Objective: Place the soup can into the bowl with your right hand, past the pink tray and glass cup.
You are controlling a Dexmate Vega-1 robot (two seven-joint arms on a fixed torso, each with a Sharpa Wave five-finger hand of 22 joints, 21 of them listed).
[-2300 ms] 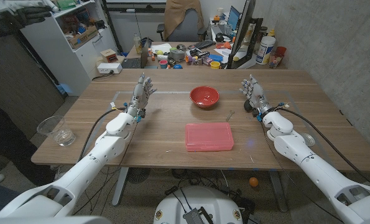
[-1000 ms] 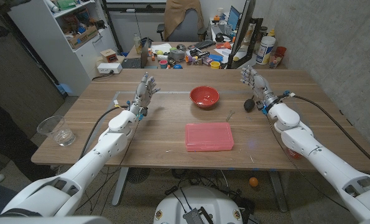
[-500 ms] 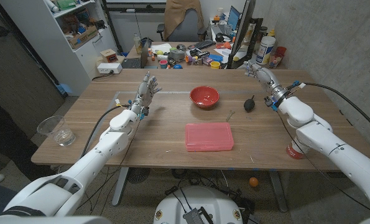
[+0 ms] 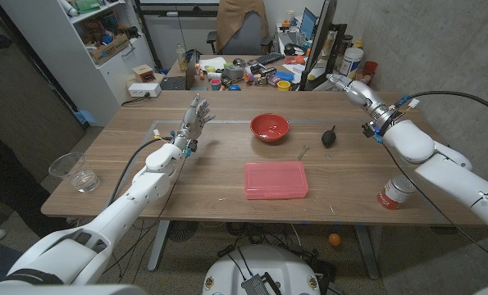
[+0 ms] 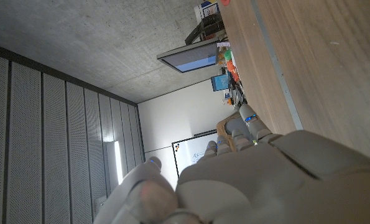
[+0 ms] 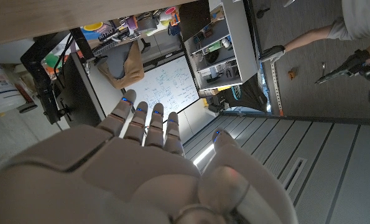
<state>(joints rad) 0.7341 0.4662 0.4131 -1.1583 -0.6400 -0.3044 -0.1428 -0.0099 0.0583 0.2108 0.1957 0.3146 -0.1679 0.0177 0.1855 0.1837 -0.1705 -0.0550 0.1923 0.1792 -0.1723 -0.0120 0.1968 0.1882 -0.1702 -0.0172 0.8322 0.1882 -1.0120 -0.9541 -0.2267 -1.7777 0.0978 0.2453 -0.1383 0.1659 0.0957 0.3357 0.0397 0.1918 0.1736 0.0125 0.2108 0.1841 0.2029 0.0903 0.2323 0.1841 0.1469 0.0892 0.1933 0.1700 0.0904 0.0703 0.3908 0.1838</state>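
head view; right hand (image 4: 352,87) empty, fingertips hard to make out; soup can (image 4: 396,192) upright

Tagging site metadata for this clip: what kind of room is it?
Likely a robotics lab or workshop. A cluttered bench of small parts stands behind the wooden table, a white shelving unit holds supplies, and a whiteboard with scribbles shows in the right wrist view.
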